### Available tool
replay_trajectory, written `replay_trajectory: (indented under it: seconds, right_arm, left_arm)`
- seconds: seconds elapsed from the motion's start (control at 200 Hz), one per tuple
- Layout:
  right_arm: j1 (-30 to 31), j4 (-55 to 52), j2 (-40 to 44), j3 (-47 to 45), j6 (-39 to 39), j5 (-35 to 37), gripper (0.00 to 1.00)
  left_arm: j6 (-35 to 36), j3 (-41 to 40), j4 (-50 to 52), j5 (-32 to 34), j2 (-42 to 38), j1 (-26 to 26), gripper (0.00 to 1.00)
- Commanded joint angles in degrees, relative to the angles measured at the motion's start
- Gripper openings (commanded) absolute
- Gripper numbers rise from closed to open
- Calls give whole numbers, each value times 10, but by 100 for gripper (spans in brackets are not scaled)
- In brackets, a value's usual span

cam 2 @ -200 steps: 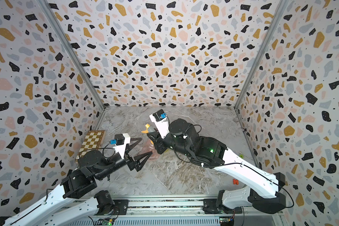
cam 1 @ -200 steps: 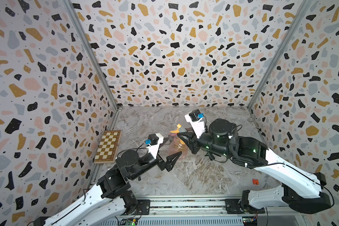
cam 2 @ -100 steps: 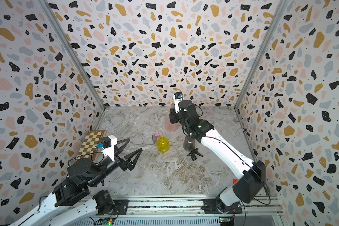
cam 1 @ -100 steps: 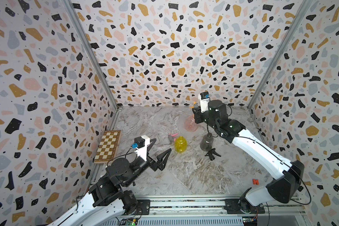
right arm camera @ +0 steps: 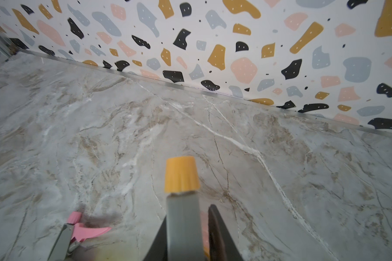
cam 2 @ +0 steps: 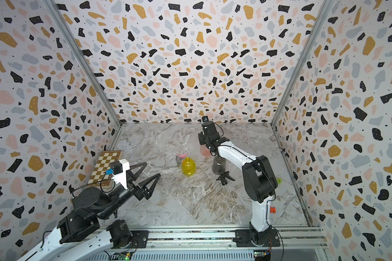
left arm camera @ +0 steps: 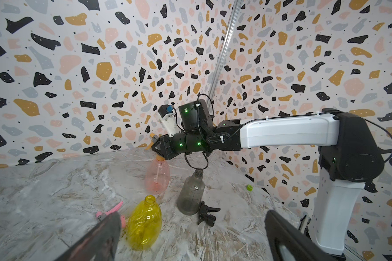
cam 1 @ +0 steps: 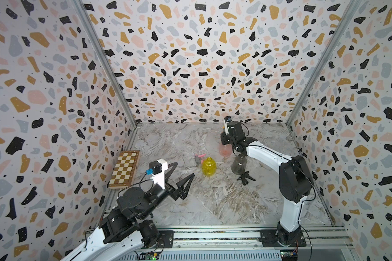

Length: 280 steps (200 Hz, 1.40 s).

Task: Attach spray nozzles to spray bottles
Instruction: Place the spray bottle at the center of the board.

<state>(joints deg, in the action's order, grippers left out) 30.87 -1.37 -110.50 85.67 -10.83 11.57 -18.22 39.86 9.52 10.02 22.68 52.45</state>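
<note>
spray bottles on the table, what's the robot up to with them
The right gripper is shut on the orange-tipped nozzle, holding it at the neck of the pink bottle, tube inside. The left gripper hangs open and empty nearer the front. The yellow bottle and grey bottle stand uncapped, with the pink nozzle and black nozzle lying beside them.

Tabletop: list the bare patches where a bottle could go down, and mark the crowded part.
Bare: the front stretch of the tabletop, between the rail, left gripper and black nozzle; also the far left corner behind the chessboard. Crowded: the middle, where yellow bottle, grey bottle and pink bottle cluster.
</note>
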Motion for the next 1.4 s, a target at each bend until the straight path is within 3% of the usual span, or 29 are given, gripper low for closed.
replay_trajectory:
  seconds: [0.0, 0.145, 0.355, 0.621, 0.816, 0.986, 1.116, 1.206, 1.397]
  right_arm:
    - [-6, 27, -4, 33, 2, 4, 0]
    - [-7, 22, -23, 36, -8, 2, 5]
    - [-7, 15, -20, 32, -16, 3, 43]
    - [-10, -1, 1, 45, -21, 6, 62]
    - [-11, -16, 55, 54, -25, -8, 67]
    - [18, -23, 152, -6, -38, -32, 69]
    - [70, -41, 225, -78, -52, -126, 70]
    - [114, -71, 230, -94, -42, -166, 70]
    - [159, -85, 188, -113, -35, -155, 71]
  left_arm:
    - [4, -4, -8, 6, -8, -3, 99]
    - [8, -5, -9, 8, -7, -3, 99]
    - [10, -7, -11, 9, -4, -3, 99]
    - [7, -7, -13, 8, 0, -3, 99]
    - [5, -4, -10, 13, 1, -3, 99]
    - [-7, -5, 1, 39, 3, -3, 99]
    - [-14, -7, 3, 28, -1, -3, 99]
    - [-18, -9, 5, 26, -6, -3, 99]
    - [-31, -13, 21, 25, -15, -3, 99]
